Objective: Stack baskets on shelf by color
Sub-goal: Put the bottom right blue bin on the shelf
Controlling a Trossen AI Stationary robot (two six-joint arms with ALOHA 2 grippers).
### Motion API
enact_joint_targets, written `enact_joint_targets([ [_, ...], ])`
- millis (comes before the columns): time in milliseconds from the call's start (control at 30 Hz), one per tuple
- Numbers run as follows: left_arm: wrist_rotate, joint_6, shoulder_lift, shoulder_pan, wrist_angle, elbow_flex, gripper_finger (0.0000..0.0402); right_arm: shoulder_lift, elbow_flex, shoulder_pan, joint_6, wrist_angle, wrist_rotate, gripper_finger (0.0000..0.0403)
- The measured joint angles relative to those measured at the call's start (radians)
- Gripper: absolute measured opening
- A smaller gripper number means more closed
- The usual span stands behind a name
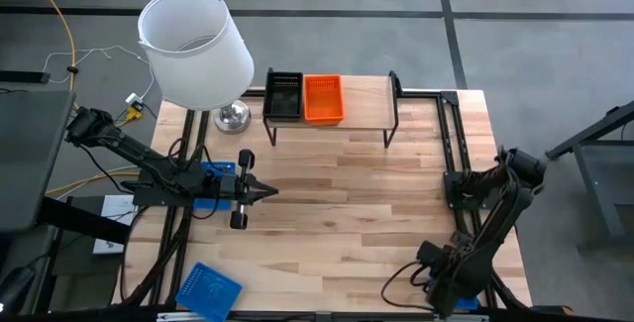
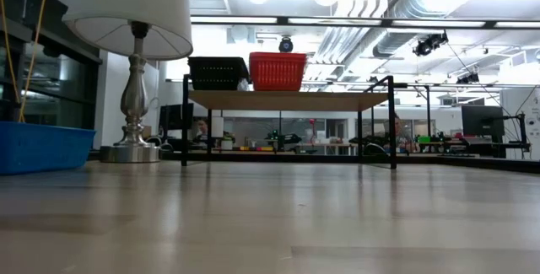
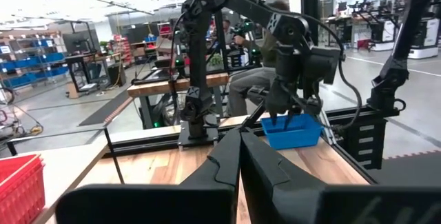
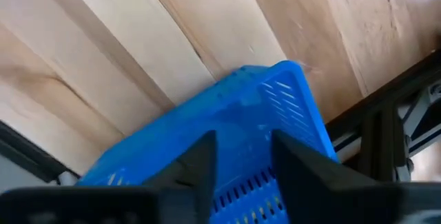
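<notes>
High view: you see a black plastic mesh basket (image 1: 283, 95) and a red-orange mesh basket (image 1: 323, 98) side by side on the light wooden shelf (image 1: 367, 104), contents indiscernible. Well apart from the shelf, the right gripper (image 4: 238, 156) straddles a blue mesh basket (image 4: 241, 131), fingers parted. The left gripper (image 1: 265, 192) is closed, empty.

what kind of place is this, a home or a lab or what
Most likely a robotics lab or workshop, not a home. Exposed ceiling ducts run overhead, workbenches fill the open floor behind, and another dark robot arm stands farther back. People sit at benches beyond the table.
</notes>
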State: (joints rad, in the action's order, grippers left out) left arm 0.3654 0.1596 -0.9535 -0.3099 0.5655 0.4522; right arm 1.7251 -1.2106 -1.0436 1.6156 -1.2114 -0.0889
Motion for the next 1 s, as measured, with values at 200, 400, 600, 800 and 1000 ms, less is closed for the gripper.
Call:
enact_joint_targets([
  [200, 0.0, 0.0, 0.0, 0.0, 0.0, 0.0, 0.0, 0.044, 0.006, 0.0, -0.066, -0.037, -0.021, 0.0212],
  [400, -0.001, -0.037, 0.0, 0.0, -0.024, 0.0, 0.0, 0.051, 0.075, 0.0, -0.072, 0.005, -0.043, 0.0226],
  [600, 0.0, -0.044, 0.0, 0.0, -0.045, 0.0, 0.0001, 0.051, 0.143, 0.0, -0.097, 0.086, -0.04, 0.0217],
  [800, 0.0, -0.034, 0.0, 0.0, -0.045, 0.0, 0.0001, 0.051, 0.196, 0.0, -0.114, 0.155, -0.025, 0.0207],
  [1000, 0.0, -0.027, 0.0, 0.0, -0.044, 0.0, 0.0001, 0.05, 0.215, 0.01, -0.15, 0.186, -0.021, 0.0145],
])
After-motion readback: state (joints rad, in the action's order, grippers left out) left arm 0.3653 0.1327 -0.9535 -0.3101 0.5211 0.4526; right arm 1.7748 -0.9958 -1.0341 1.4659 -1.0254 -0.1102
